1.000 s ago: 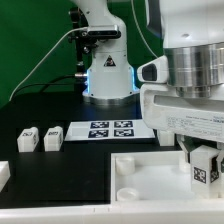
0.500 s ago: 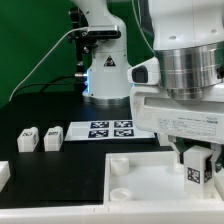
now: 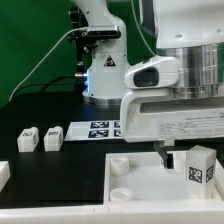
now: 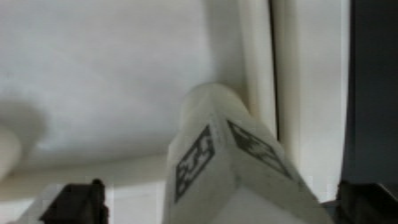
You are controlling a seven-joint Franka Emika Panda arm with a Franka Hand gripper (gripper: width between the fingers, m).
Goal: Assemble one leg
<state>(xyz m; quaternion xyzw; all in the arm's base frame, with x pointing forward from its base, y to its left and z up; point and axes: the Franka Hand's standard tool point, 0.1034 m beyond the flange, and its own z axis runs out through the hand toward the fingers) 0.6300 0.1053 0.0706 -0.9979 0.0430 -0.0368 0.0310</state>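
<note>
Black tabletop and green backdrop frame my view; the gripper hangs low over the white tray with the leg at its fingertips, and it is open. I judge this the insertion step: next, turn the open gripper and grip the leg again to screw it in.

My fingers hang low over the tray, the leg close between them. Open room lies over the tray's right half. Far right, two blocks and the marker board crowd the table.
</note>
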